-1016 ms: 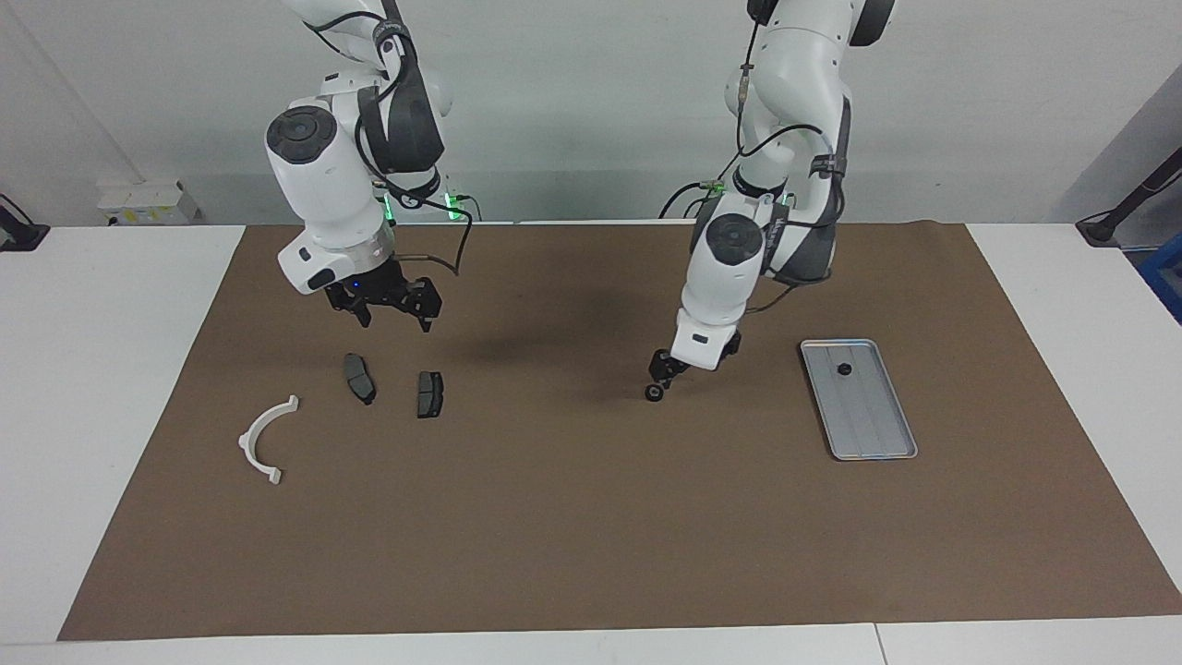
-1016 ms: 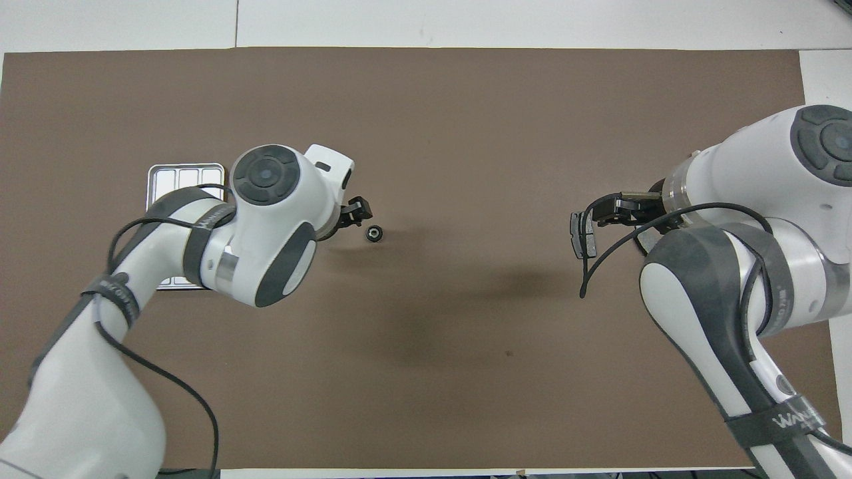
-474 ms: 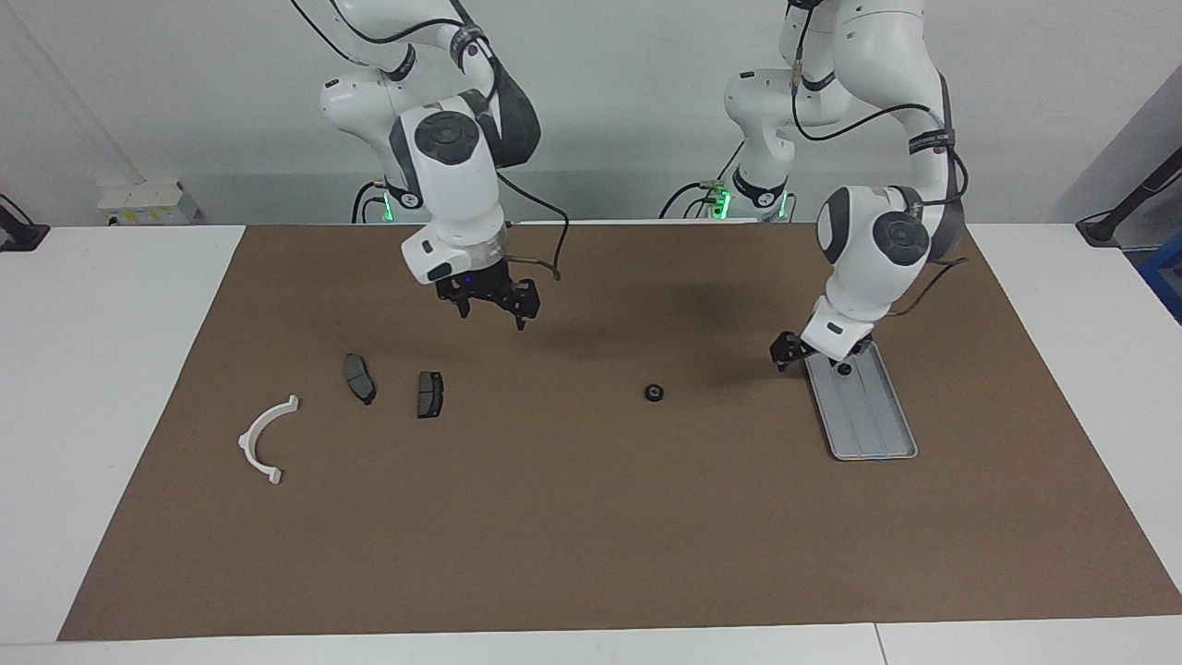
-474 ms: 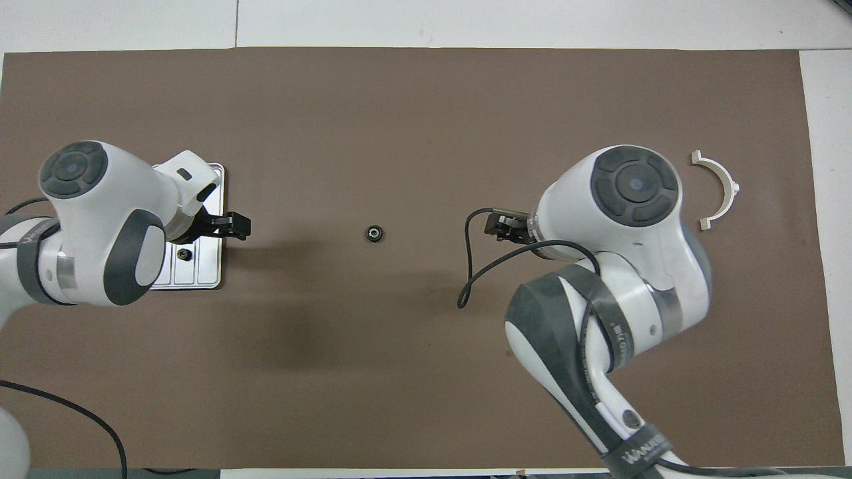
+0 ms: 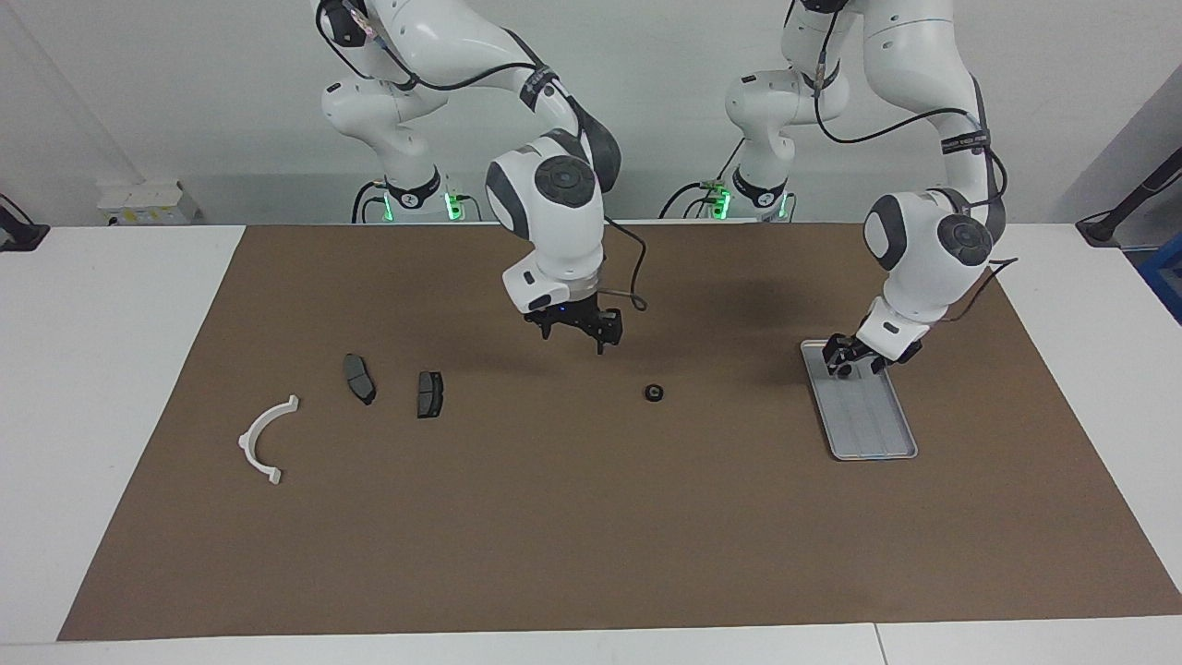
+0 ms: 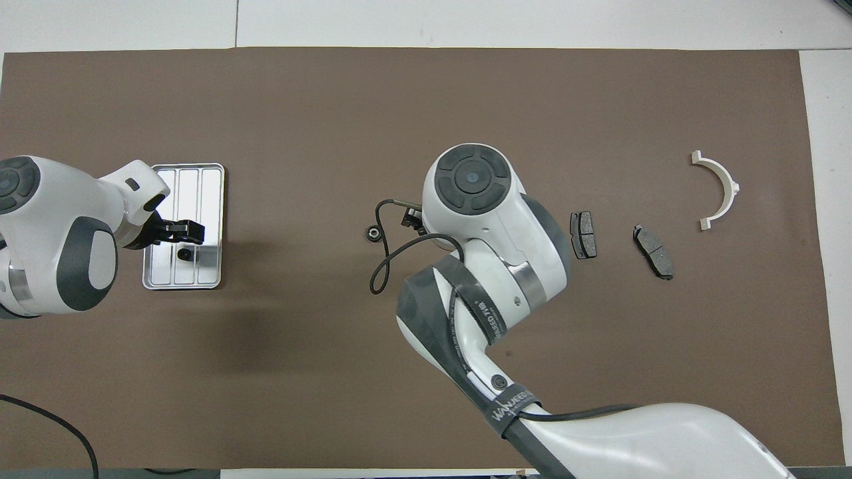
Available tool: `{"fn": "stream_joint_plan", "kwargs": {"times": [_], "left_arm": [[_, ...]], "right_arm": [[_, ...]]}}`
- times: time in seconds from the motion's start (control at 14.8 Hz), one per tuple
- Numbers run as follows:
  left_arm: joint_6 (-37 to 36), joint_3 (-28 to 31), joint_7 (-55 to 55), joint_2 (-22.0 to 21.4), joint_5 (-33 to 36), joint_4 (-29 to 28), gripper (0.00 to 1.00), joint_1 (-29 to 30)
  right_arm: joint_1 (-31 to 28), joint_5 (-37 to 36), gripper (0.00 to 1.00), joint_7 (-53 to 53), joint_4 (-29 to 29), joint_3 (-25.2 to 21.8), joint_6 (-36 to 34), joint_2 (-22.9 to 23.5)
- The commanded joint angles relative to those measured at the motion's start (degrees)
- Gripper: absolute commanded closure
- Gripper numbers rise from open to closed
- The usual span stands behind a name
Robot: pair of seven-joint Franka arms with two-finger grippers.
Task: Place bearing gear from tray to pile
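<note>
the right gripper (image 5: 580,332) hangs at the middle of the facing view, wrist bent straight down, fingers parted and empty. the left gripper (image 5: 845,358) sits low at the right of that view, forearm angled steeply down, its finger spread too hard to read.

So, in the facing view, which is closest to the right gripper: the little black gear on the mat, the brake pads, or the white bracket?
From the right gripper:
1. Bearing gear, on the mat toward the tray.
2. Brake pad, the nearer one of the pile.
3. Second brake pad, beside it.
4. White bracket, at the far left of the mat.
</note>
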Motion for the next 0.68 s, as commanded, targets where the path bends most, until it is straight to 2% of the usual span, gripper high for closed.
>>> {"fn": "stream_joint_plan", "kwargs": {"times": [0.0, 0.14, 0.41, 0.47, 0.61], "left_arm": [[2.2, -0.5, -0.2, -1.3, -0.1, -3.6, 0.19, 0.7], [3.1, -0.5, -1.0, -1.5, -0.1, -4.5, 0.24, 0.8], [3.2, -0.5, -1.3, -1.9, -0.1, -5.4, 0.28, 0.9], [3.4, -0.5, -1.3, -2.0, -0.1, -5.7, 0.33, 0.9], [3.7, -0.5, -1.3, -2.0, -0.1, -6.0, 0.37, 1.3]], "right_arm": [[2.9, -3.2, 0.00, 7.0, 13.2, -0.1, -3.7, 11.2], [3.9, -3.3, 0.00, 8.0, 16.9, -0.2, -3.0, 15.3], [5.7, -3.7, 0.00, 8.2, 22.7, -0.5, -3.2, 19.8], [6.3, -3.7, 0.00, 8.2, 24.4, -0.6, -3.3, 21.1], [7.1, -3.7, 0.00, 9.1, 27.8, -0.7, -3.6, 23.9]]}}
